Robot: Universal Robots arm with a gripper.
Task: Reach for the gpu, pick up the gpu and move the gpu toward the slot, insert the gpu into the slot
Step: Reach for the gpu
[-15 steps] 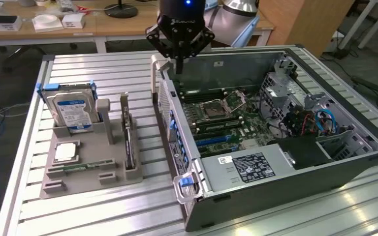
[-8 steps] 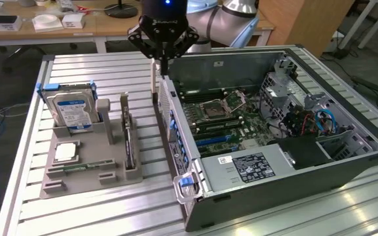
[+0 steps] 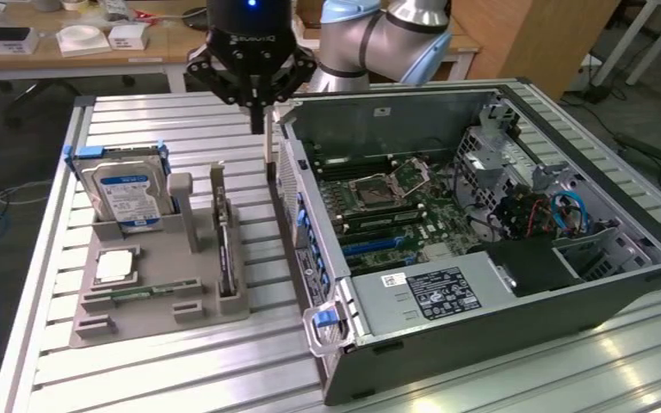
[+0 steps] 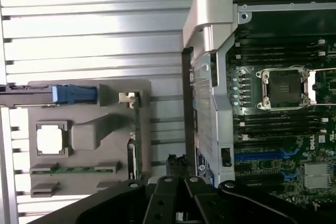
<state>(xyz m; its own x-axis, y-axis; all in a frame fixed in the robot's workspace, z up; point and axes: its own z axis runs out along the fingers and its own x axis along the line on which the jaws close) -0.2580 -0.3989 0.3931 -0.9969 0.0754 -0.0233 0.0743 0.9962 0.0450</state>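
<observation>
Black pincer (image 4: 177,162) hangs shut, empty, beside the open grey computer case (image 3: 446,340); thin black circuit card (image 3: 226,249) stands further out.

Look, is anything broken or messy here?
Nothing stands out. The computer case lies open on its side, which looks deliberate. The gpu stands on edge in the gray holder, the hard drive upright in it too, and nothing is spilled or cracked.

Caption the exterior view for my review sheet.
Shut end effector hangs by a corner of the open computer case; the gpu stands on edge in the grey holder.
</observation>
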